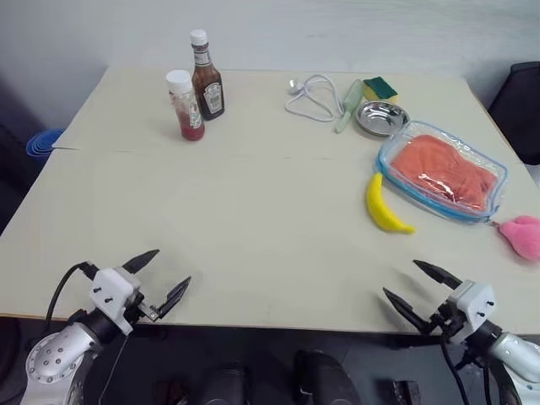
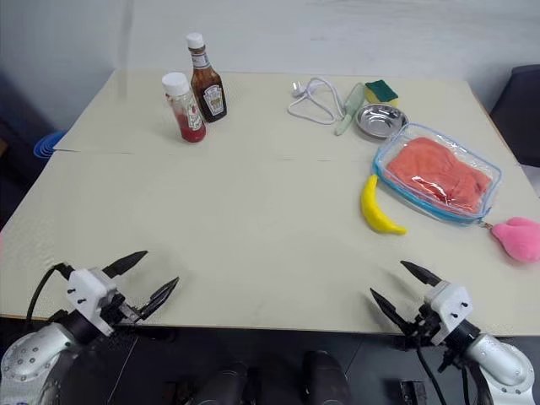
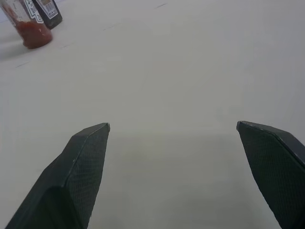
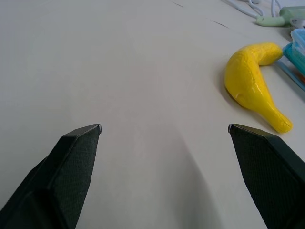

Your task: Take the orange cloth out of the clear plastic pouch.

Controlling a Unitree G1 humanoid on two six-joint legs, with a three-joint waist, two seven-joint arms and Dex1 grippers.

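Cloth (image 1: 445,171) lay sealed inside the pouch (image 1: 498,173) at the table's (image 1: 253,219) far right, a banana (image 1: 384,207) just beside the pouch and a steel bowl (image 1: 381,117) just beyond it. Left gripper (image 1: 166,276) and right gripper (image 1: 413,288) hovered at the table's near edge, jaws spread wide, holding nothing.

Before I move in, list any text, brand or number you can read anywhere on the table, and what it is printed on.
Nothing can be read for certain.
Brown sauce bottle: a label with a white patch, print too small to read.
Red sauce bottle: a pale label strip, lettering blurred.
Clear pouch, banana, steel bowl: no markings visible.
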